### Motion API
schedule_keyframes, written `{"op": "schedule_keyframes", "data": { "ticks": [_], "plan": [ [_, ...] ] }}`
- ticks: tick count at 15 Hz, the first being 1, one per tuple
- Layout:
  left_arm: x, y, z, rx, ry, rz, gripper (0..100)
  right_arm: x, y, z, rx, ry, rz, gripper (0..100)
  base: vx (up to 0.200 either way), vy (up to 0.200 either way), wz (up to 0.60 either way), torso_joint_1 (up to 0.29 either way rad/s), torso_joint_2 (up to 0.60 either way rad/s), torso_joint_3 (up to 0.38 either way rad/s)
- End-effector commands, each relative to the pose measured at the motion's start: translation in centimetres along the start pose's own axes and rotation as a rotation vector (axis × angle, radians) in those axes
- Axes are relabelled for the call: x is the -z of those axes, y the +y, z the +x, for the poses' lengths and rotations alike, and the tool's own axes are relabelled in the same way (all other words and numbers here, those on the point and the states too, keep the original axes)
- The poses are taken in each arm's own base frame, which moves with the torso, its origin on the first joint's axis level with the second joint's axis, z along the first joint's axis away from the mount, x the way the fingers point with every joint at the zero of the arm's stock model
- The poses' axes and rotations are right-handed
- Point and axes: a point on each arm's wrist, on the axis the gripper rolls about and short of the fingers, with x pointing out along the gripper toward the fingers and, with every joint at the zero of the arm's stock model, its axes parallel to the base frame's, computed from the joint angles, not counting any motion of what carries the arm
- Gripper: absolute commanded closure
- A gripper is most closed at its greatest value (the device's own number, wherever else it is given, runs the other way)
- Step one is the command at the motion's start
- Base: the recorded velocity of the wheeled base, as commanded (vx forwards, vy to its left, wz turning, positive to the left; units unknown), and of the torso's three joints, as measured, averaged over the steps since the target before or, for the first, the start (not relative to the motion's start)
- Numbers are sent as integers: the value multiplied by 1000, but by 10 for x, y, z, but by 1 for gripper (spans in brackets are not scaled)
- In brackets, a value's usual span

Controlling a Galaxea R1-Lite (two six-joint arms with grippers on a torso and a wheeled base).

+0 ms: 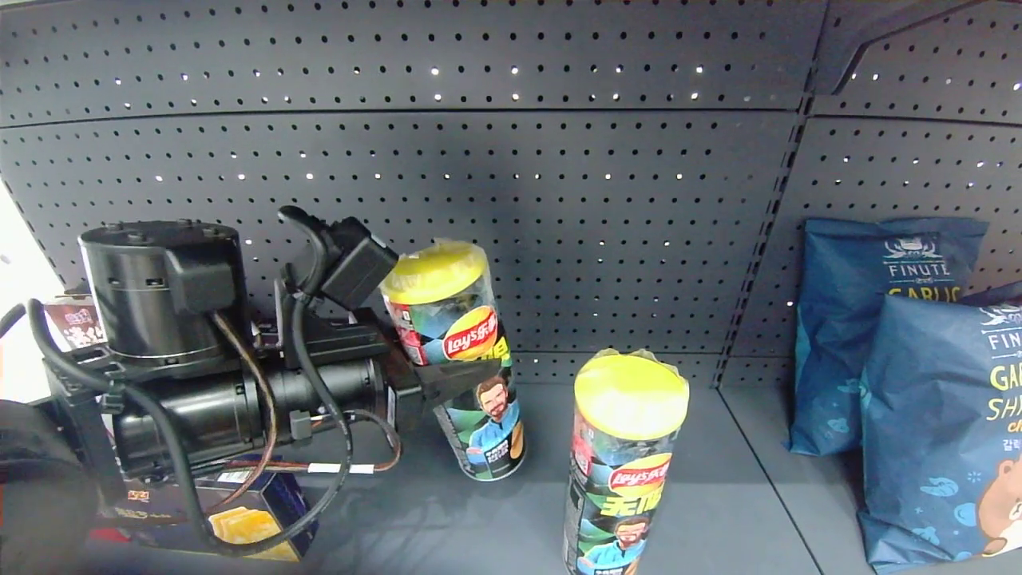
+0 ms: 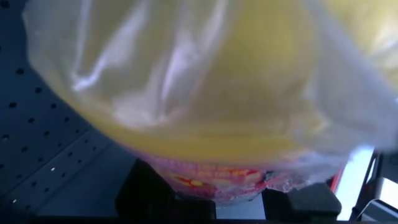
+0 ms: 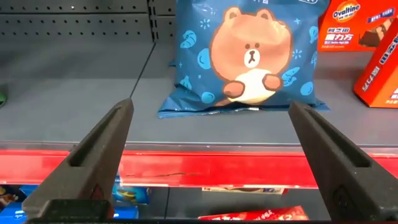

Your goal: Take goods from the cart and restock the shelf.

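Observation:
A tall chip can [image 1: 449, 315] with a yellow lid leans slightly near the back of the grey shelf [image 1: 718, 487]; my left gripper [image 1: 453, 374] is shut on its middle from the left. Its base is at or just above the shelf board; I cannot tell which. In the left wrist view the can's lid [image 2: 211, 81] sits very close, with my left gripper [image 2: 227, 198] clamped on the red-labelled body below it. A second, identical can [image 1: 627, 463] stands upright in front and to the right, apart from the first. My right gripper [image 3: 211, 155] is open in front of the same shelf.
Two blue snack bags [image 1: 934, 383] lean at the shelf's right. A blue and yellow box [image 1: 247, 523] lies under my left arm. The pegboard back wall [image 1: 559, 200] is close behind the cans. On the same shelf are a blue bear-print bag [image 3: 249, 56] and orange boxes [image 3: 367, 43].

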Motion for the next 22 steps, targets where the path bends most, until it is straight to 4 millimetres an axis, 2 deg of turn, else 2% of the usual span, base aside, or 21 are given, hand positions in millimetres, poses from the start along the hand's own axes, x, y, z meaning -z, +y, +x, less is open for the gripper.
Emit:
{"op": "schedule_keyframes", "data": {
  "ticks": [1, 4, 5, 9, 11, 12, 14, 15, 22],
  "plan": [
    [1, 7, 6, -4, 8, -7, 100, 0, 0, 0, 0, -1, 0, 0, 0, 0, 0, 0, 0, 0],
    [-9, 17, 5, -1, -26, 5, 100, 0, 0, 0, 0, -1, 0, 0, 0, 0, 0, 0, 0, 0],
    [-8, 27, 8, -18, -23, 4, 100, 0, 0, 0, 0, -1, 0, 0, 0, 0, 0, 0, 0, 0],
    [-22, 53, 1, -16, -17, -17, 100, 0, 0, 0, 0, -1, 0, 0, 0, 0, 0, 0, 0, 0],
    [-24, 57, 11, 94, 10, -21, 100, 0, 0, 0, 0, -1, 0, 0, 0, 0, 0, 0, 0, 0],
    [-22, 60, 23, 133, 17, -25, 100, 0, 0, 0, 0, -1, 0, 0, 0, 0, 0, 0, 0, 0],
    [-21, 63, 35, 147, 22, -26, 100, 0, 0, 0, 0, -1, 0, 0, 0, 0, 0, 0, 0, 0],
    [-21, 72, 50, 147, 22, -27, 100, 0, 0, 0, 0, -1, 0, 0, 0, 0, 0, 0, 0, 0],
    [0, 80, 83, 173, 68, -53, 100, 0, 0, 0, 0, -1, 0, 0, 0, 0, 0, 0, 0, 0]
  ]
}}
